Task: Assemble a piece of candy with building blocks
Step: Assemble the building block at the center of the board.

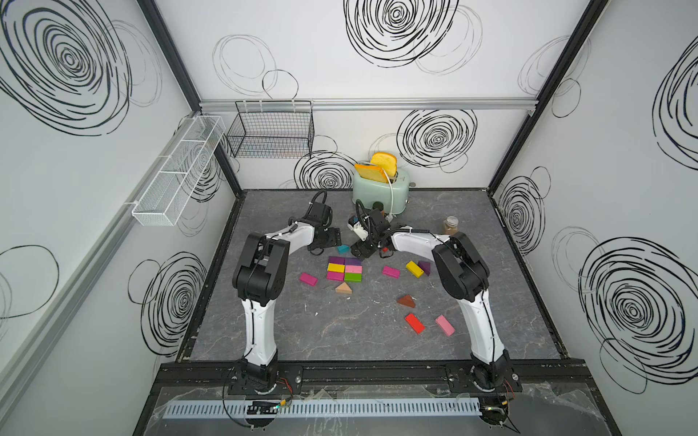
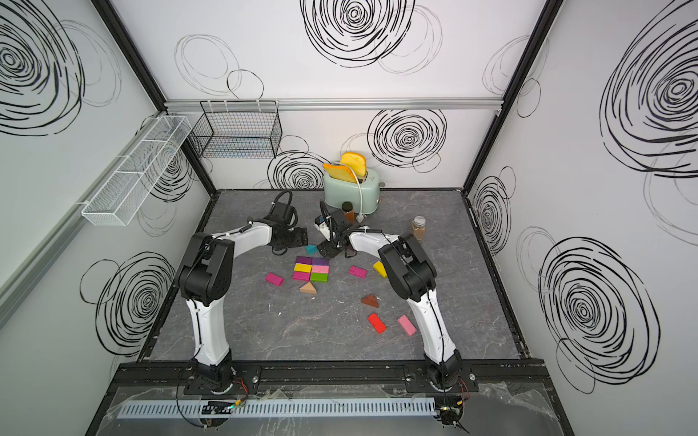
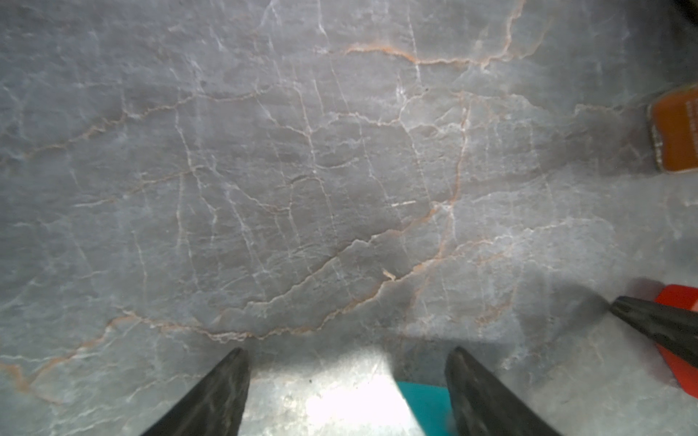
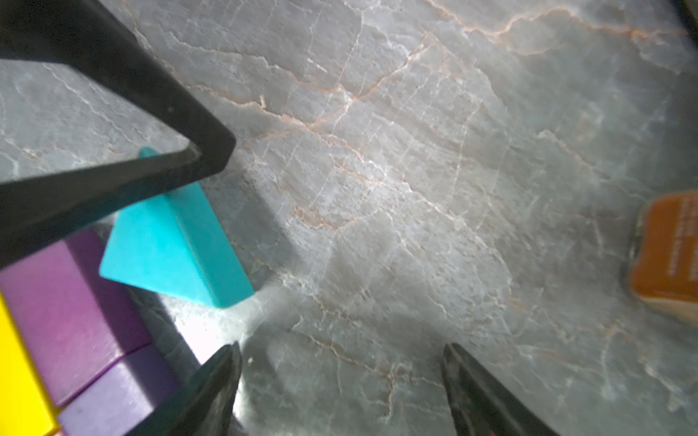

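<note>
While six flat bricks [image 1: 344, 268] are already set edge to edge as the candy's body, only the tan wedge [image 1: 343, 288] is placed at its near end. The teal wedge [image 4: 170, 241] lies just off the far end, not yet squared up, partly between the parted, unclamped jaws of the left gripper [image 3: 347, 351]. The right gripper [image 4: 340, 345] is open and empty nearby. Other blocks, such as the red brick [image 1: 414, 323], lie scattered.

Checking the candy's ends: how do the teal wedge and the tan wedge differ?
The teal wedge lies at the far end of the block grid, by the left end effector; the tan wedge lies at its near end, unattended. Tan's tip points at the grid; teal's points at it too. Both lie flat.
</note>
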Controlling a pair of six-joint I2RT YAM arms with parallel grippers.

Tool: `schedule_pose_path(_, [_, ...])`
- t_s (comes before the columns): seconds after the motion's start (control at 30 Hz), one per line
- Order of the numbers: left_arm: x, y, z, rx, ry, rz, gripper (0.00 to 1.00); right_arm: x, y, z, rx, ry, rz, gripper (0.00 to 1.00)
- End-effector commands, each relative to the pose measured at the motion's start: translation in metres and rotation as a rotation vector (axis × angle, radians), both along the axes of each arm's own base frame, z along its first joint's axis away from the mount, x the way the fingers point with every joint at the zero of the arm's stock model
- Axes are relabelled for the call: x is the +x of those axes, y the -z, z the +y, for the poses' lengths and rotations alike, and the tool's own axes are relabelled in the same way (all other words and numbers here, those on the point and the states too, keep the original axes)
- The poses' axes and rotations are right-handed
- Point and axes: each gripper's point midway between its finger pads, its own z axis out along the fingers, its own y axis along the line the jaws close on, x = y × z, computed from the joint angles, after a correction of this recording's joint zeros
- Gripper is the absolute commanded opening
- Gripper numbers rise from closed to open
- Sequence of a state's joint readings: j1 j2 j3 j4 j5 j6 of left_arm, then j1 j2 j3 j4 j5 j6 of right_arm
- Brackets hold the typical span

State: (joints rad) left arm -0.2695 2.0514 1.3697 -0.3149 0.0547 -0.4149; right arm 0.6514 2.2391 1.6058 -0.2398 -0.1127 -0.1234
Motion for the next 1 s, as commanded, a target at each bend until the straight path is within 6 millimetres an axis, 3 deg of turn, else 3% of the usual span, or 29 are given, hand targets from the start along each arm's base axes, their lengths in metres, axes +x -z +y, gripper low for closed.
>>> schedule_pose_path(0.0, [-0.012, -0.001, -0.005, -0.009, 0.013, 0.023, 0.84, -0.002, -0.025, 0.003, 0.031, -0.006, -0.032, 0.87])
schedule_pose_path(0.57, [-0.011, -0.01, -0.018, -0.042, 0.041, 0.009, 0.82, -0.002, -0.025, -0.003, 0.023, 0.007, -0.037, 0.87])
schedule_pose_path(0.97, [-0.01, -0.017, -0.034, -0.134, 0.042, 0.01, 0.74, -0.002, -0.025, -0.009, 0.023, 0.02, -0.038, 0.87])
